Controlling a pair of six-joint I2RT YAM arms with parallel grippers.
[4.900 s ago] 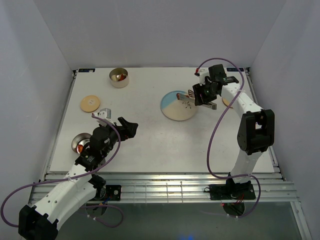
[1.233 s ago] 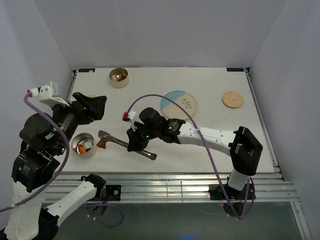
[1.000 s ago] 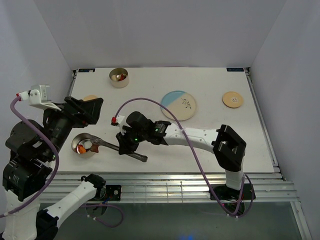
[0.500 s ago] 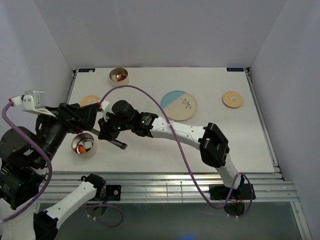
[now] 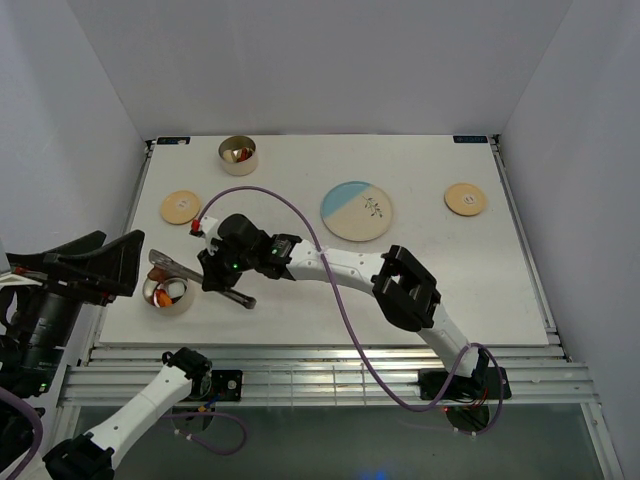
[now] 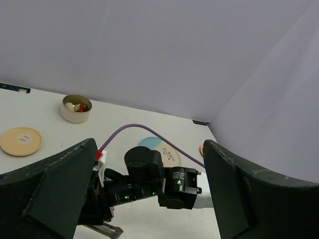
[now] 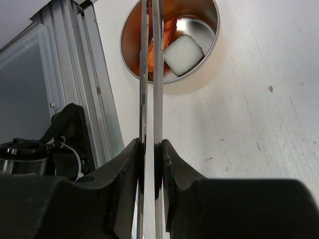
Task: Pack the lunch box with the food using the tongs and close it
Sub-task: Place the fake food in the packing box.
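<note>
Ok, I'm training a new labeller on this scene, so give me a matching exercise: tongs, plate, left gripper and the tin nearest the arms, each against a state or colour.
Things:
1. tongs
2. plate
3. left gripper
4. near tin

States:
A. open, holding nothing
B. cream and light blue
C. has food inside
D. clamped in the right gripper

Pairs: 1-D, 2-B, 3-A, 4-C.

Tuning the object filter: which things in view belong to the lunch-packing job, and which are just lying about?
In the job: tongs, clamped in right gripper; near tin with food inside; far tin; left wood lid; right wood lid.
Lying about: plate, apparently empty; purple cable.
</note>
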